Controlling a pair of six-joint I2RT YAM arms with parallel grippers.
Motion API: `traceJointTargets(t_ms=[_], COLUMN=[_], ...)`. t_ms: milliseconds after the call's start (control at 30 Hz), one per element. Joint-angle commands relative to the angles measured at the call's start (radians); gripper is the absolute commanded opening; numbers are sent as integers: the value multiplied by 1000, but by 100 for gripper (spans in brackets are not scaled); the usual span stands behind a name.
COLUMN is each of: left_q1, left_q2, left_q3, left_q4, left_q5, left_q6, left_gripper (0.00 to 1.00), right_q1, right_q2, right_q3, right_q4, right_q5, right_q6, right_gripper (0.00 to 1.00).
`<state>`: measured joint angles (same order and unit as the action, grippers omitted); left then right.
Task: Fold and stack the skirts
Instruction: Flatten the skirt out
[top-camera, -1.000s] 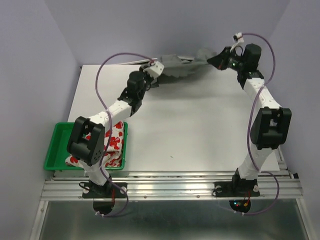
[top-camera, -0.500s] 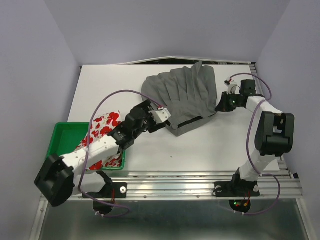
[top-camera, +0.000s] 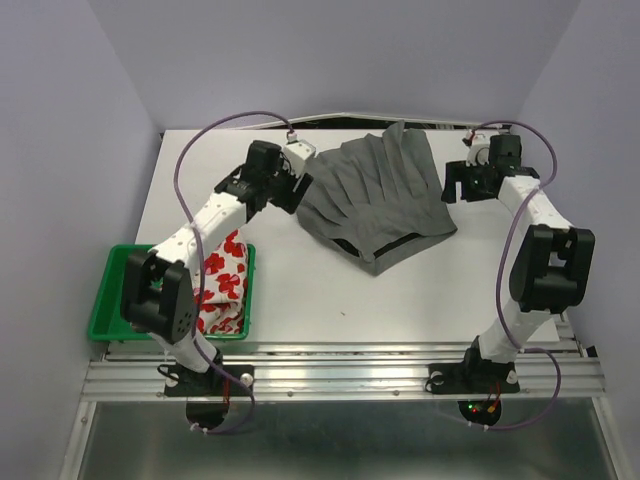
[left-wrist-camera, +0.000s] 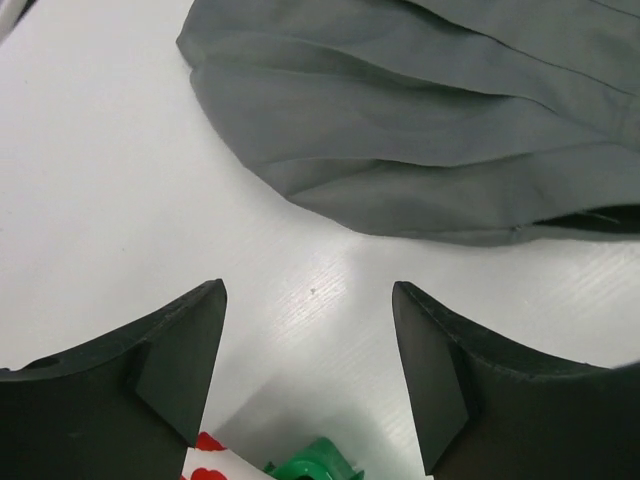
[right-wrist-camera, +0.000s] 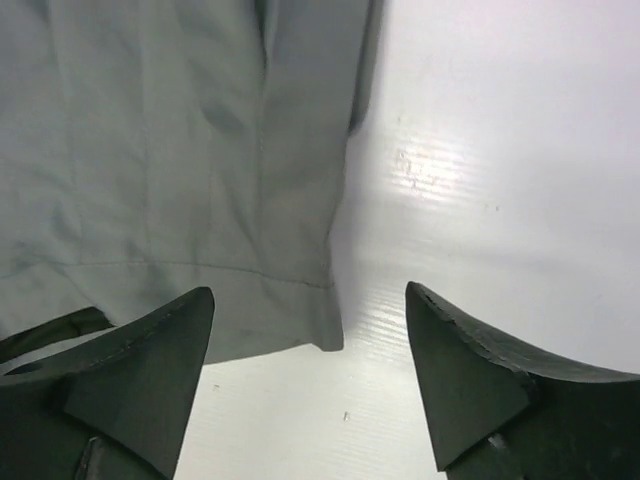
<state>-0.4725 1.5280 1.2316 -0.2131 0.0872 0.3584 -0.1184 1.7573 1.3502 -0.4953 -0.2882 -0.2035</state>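
- The green tray (top-camera: 118, 292) sits at the lower left of the top view, at the near left edge of the white table (top-camera: 400, 295).
- In the tray lies the white skirt with the red print (top-camera: 230, 278), bunched up. It fills the tray's right half, its top edge reaches over the tray's far rim, and the left arm crosses in front of part of it.
- The tray's left half shows bare green floor.
- The dark grey skirt (top-camera: 375, 195) lies spread flat on the table at the upper middle of the top view, well apart from the tray. Its pleats fan out, and two dark openings show along its lower edge.
- The left gripper (left-wrist-camera: 307, 290) has its fingers spread wide with nothing between them. It hangs over bare table just beside the grey skirt's left edge, which fills the upper part of the left wrist view. A corner of the tray and a scrap of red print show at the bottom of that view.
- The right gripper (right-wrist-camera: 310, 292) is likewise spread wide and holds nothing. It is above the grey skirt's right corner, and the cloth takes up the upper left of the right wrist view.
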Motion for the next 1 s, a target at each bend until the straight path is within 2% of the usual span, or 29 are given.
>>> traceJointTargets(t_ms=[0, 67, 133, 200, 300, 433, 700, 867, 900, 967], left_q1=[95, 132, 182, 234, 287, 296, 290, 290, 290, 288], left_q2=[131, 200, 312, 432, 564, 644, 687, 702, 705, 724], left_q3=[208, 278, 380, 483, 607, 666, 563, 526, 526, 532], left_q4=[-103, -115, -132, -156, -183, -164, -106, -51, -49, -45], left_q5=[80, 97, 126, 173, 291, 376, 480, 528, 528, 536], left_q6=[-186, -232, -294, -352, -438, -501, -567, -608, -613, -622], left_gripper=[78, 78, 76, 74, 71, 69, 67, 67, 66, 59], right_q1=[-7, 5, 31, 107, 209, 325, 526, 589, 603, 614], right_q2=[-56, -70, -81, -81, -64, -30, 57, 93, 102, 111], right_q3=[84, 101, 99, 95, 86, 53, 67, 63, 61, 53], right_q4=[0, -12, -29, -60, -83, -46, -81, -112, -112, -101], right_q5=[-104, -158, -293, -372, -367, -342, -315, -286, -281, -249], right_q6=[18, 13, 3, -13, -42, -56, -138, -162, -160, -157], right_gripper=[83, 83, 80, 78, 76, 73, 74, 77, 76, 69])
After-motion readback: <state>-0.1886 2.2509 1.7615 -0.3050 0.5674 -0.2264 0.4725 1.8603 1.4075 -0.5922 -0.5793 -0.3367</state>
